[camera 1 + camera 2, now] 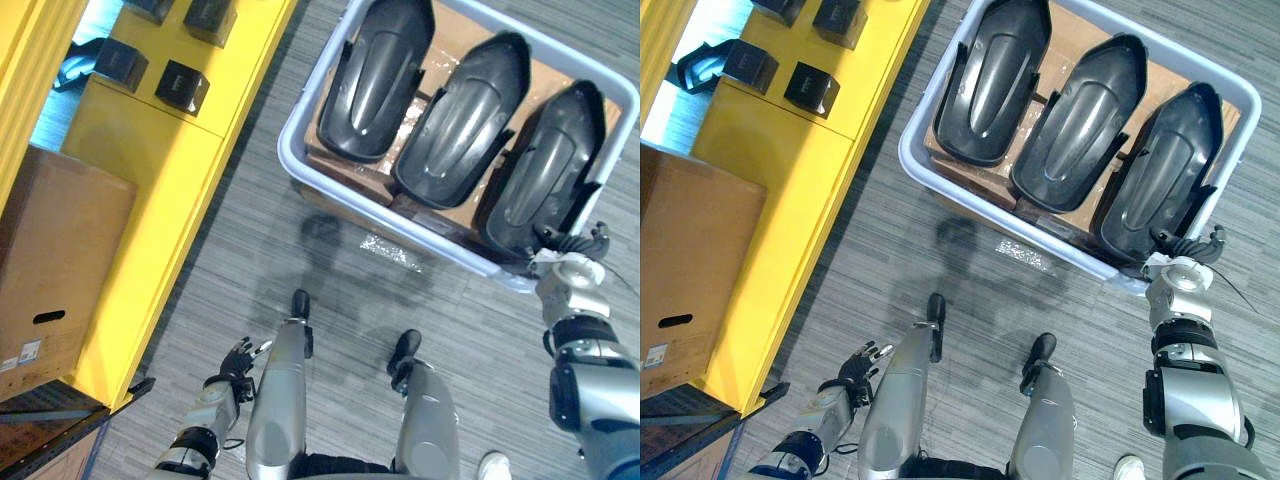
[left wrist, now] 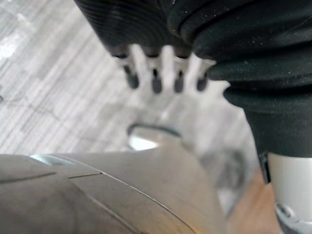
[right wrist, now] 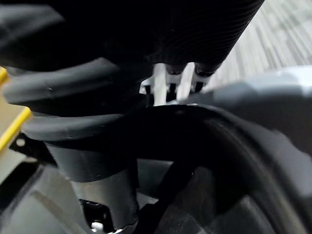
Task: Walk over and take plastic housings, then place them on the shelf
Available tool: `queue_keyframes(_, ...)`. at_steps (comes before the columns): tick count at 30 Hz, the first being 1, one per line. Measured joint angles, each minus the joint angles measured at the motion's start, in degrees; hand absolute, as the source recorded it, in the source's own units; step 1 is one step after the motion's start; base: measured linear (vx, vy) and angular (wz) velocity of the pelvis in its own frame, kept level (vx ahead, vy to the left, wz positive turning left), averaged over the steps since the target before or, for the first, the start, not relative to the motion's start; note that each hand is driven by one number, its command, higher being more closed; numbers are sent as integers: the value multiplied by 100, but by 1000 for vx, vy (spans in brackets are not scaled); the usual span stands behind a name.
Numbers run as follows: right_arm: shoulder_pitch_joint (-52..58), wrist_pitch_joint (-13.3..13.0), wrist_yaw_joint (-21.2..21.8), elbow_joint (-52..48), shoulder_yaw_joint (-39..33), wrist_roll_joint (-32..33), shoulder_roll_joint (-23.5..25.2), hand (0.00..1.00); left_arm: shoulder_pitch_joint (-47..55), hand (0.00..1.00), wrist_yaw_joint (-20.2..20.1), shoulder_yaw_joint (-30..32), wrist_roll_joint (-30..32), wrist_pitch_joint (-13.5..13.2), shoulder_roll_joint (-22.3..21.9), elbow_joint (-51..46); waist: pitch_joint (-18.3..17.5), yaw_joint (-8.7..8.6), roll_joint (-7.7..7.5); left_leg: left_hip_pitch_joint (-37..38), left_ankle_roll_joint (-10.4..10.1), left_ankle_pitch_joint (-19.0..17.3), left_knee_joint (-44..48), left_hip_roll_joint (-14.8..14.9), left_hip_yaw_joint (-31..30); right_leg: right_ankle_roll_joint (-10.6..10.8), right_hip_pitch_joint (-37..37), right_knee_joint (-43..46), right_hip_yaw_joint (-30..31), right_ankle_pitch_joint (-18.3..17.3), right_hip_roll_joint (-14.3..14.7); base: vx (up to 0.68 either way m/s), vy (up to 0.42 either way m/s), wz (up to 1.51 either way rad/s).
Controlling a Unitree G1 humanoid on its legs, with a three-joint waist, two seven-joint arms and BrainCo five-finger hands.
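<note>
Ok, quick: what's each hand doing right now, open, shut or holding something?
Left hand: open, holding nothing.
Right hand: at the near end of the right housing in the bin; open.

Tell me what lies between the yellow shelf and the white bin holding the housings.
In the left eye view, bare grey floor runs from the yellow shelf to the white bin; nothing lies on that stretch.
</note>
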Motion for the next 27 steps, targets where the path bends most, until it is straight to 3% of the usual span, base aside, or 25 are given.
queue_keyframes(2, -37, 39, -20, 30, 65, -164, -127, 100, -1, 0, -8, -6, -88, -111, -42, 15, 0, -3, 41, -28, -2, 104, -98, -48, -17, -11, -93, 72, -6, -10, -54, -101, -31, 13)
queue_keyframes(6, -169, 419, -40, 54, 62, -487, -542, 100, -69, 0, -11, -11, -140, -182, -116, 43, -23, -9, 120, -223, -10, 288, -181, -86, -123, -47, -361, 294, -54, -55, -133, -54, -40, 12)
queue_keyframes(14, -262, 1085, -290, 86, 310, -1358, -574, 100, -68, 0, -56, 23, -140, -320, -165, 30, -35, -14, 137, -147, -74, 349, -181, -31, -158, -143, -367, 576, -118, -183, -130, 5, -49, 4)
queue_keyframes(19, -299, 1272, -316, 47, 407, -1631, -561, 100, -66, 0, -84, 27, -139, -365, -255, -9, -38, -29, 138, 19, -80, 353, -201, -19, -151, -150, -203, 558, -122, -187, -120, -2, -15, -1)
queue_keyframes(23, -276, 1266, -373, -99, 518, -1860, -552, 100, -12, 0, -108, 25, -190, -399, -299, -15, -45, -68, 124, 231, -79, 352, -236, -6, -155, -133, 58, 394, -145, -175, -79, 0, 0, 0)
queue_keyframes(27, -2, 1209, -552, -800, 502, -2245, -369, 100, 349, 0, -163, 107, -832, -340, -234, -134, -233, -114, -104, 594, -90, 358, -436, 54, -116, -95, 464, 52, -151, -87, 38, 27, -12, -3)
